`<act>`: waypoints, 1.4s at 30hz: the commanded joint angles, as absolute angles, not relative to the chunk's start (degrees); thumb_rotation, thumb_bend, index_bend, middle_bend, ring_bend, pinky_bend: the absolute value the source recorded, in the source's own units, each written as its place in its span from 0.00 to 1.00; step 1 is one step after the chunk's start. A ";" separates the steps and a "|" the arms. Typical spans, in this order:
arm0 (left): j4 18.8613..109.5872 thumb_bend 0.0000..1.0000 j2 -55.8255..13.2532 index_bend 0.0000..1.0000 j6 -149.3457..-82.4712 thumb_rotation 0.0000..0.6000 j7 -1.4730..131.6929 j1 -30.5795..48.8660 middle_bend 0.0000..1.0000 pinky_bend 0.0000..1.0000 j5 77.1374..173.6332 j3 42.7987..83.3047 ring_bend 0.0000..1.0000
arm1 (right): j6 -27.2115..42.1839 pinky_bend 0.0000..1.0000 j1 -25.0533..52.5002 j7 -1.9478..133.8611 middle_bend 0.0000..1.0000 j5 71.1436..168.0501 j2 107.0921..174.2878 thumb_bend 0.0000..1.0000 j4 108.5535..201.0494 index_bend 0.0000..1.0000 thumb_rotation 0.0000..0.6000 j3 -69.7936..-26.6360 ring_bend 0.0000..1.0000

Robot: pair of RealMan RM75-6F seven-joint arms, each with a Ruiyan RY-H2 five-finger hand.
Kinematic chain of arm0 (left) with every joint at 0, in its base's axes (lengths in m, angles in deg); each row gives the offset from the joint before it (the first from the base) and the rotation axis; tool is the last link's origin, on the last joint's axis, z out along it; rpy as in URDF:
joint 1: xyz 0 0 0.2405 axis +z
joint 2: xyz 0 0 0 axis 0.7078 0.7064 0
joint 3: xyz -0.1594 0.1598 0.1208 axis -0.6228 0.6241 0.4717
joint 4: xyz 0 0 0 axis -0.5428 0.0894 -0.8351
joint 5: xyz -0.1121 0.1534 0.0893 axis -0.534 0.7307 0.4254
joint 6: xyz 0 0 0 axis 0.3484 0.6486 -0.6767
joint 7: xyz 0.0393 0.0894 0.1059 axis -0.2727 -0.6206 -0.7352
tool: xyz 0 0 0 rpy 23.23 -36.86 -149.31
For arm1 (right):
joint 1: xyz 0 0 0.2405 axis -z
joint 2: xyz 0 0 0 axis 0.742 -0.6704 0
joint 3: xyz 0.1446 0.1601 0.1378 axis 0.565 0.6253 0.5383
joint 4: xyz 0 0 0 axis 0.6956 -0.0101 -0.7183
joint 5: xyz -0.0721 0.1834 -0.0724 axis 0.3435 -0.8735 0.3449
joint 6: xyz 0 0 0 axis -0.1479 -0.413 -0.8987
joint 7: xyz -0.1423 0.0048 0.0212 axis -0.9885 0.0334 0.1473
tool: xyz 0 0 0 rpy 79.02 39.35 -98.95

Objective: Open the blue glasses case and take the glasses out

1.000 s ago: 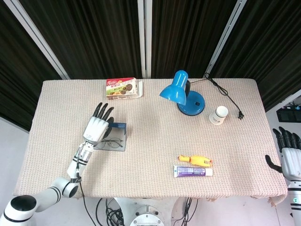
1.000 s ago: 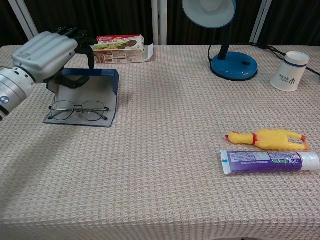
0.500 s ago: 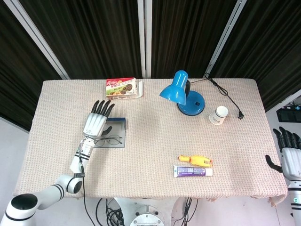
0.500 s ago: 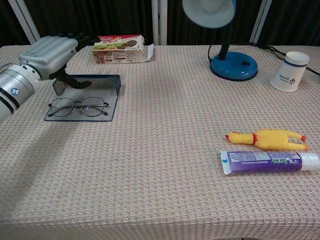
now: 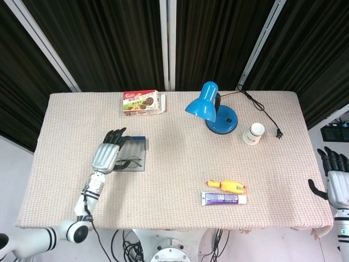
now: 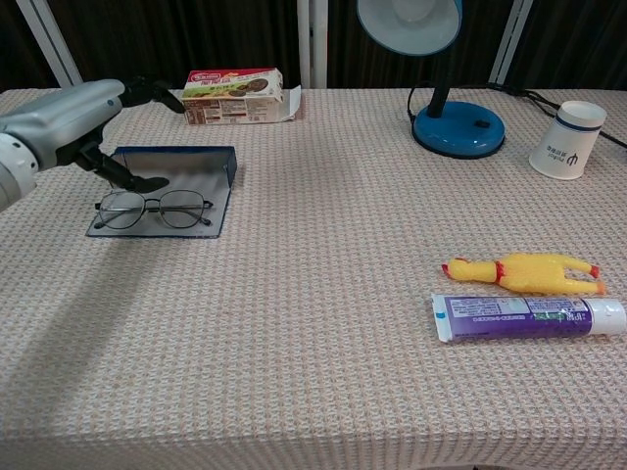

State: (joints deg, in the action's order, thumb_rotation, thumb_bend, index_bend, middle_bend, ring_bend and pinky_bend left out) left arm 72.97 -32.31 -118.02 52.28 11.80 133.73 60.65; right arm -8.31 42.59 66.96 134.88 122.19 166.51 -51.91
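The blue glasses case (image 5: 139, 144) (image 6: 186, 161) lies open on the left part of the table, its lid standing as a low wall at the far side. The thin-framed glasses (image 5: 131, 162) (image 6: 154, 209) rest on the case's grey inside, lenses facing up. My left hand (image 5: 105, 156) (image 6: 61, 121) hovers over the case's left end with its fingers spread. Its thumb reaches down to just above the glasses' left lens and holds nothing. My right hand (image 5: 336, 180) hangs open off the table's right edge, only in the head view.
A biscuit box (image 5: 143, 102) (image 6: 235, 95) lies behind the case. A blue desk lamp (image 5: 211, 109) (image 6: 447, 125) and a paper cup (image 5: 253, 133) (image 6: 568, 139) stand at the back right. A yellow rubber chicken (image 5: 226, 186) (image 6: 524, 271) and a toothpaste tube (image 5: 223, 198) (image 6: 529, 316) lie front right.
My left hand has shifted a little. The lid now stands lower than before. The glasses stay in the case.
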 commanded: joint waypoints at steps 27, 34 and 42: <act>69.04 0.35 -36.96 0.33 -116.71 1.00 43.01 13.57 0.01 0.02 127.68 61.71 0.00 | -9.25 0.00 43.30 69.94 0.00 135.43 122.19 0.27 165.04 0.00 1.00 -51.87 0.00; 67.69 0.35 -37.44 0.39 -115.82 1.00 43.69 13.40 0.01 0.02 127.79 61.81 0.00 | -9.01 0.00 43.23 69.80 0.00 135.34 122.20 0.27 165.02 0.00 1.00 -51.87 0.00; 67.48 0.38 -37.33 0.50 -115.61 1.00 44.40 13.59 0.02 0.01 128.77 62.38 0.00 | -8.88 0.00 43.19 69.60 0.00 135.32 122.22 0.27 165.08 0.00 1.00 -51.89 0.00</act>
State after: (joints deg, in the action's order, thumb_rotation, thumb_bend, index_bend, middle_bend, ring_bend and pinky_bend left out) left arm 67.44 -37.36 -115.58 44.36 13.56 128.71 62.34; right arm -8.87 43.19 69.59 135.32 122.21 165.08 -51.89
